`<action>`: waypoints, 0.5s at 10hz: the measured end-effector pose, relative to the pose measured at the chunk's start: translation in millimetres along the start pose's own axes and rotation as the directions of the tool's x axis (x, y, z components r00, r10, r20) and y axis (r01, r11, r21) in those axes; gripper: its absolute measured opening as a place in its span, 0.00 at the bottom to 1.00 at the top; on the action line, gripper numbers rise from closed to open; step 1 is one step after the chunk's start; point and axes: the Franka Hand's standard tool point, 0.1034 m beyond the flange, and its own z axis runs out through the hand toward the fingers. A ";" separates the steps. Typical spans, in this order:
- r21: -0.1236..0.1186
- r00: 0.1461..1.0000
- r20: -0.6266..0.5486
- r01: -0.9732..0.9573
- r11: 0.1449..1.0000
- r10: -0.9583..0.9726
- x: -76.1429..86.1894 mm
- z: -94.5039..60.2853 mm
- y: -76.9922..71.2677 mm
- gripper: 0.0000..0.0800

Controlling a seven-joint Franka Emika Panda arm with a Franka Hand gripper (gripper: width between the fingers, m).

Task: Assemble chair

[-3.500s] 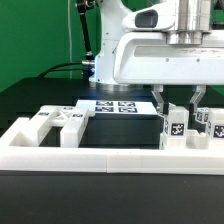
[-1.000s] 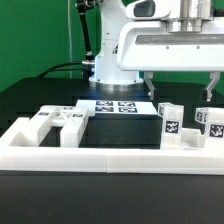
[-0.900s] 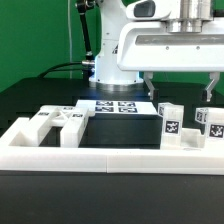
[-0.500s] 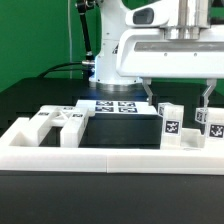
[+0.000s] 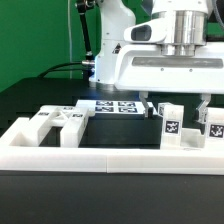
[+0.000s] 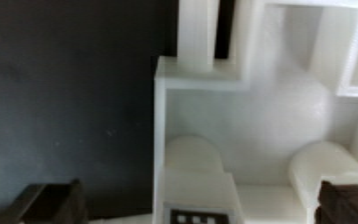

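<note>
My gripper (image 5: 177, 108) is open wide, one finger on each side of an upright white chair part (image 5: 170, 122) with a black marker tag on its face. It does not touch the part. A second tagged white part (image 5: 215, 124) stands just to the exterior view's right of it. More white chair parts (image 5: 58, 122) lie at the exterior view's left. In the wrist view the gripper (image 6: 201, 200) shows both dark fingertips (image 6: 51, 200) far apart, with the rounded white part (image 6: 204, 172) between them.
A long white obstacle wall (image 5: 100, 156) runs along the front of the black table. The marker board (image 5: 114, 106) lies flat behind the parts, in front of the robot base (image 5: 110, 60). Green backdrop behind.
The gripper has come down and shifted slightly toward the exterior view's left, still open; its fingers now hang on either side of the tagged upright part. The tagged upright part has shifted slightly to the exterior view's left.
</note>
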 end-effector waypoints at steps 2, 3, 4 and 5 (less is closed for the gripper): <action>-0.004 1.000 0.000 0.004 1.000 -0.004 -3.1 8.3 -0.1 0.81; -0.007 1.000 0.004 0.005 1.000 -0.005 -5.4 12.4 0.4 0.81; -0.010 1.000 0.009 0.006 1.000 -0.006 -7.6 15.9 0.7 0.81; -0.012 1.000 0.012 0.007 1.000 -0.007 -9.3 19.5 1.1 0.81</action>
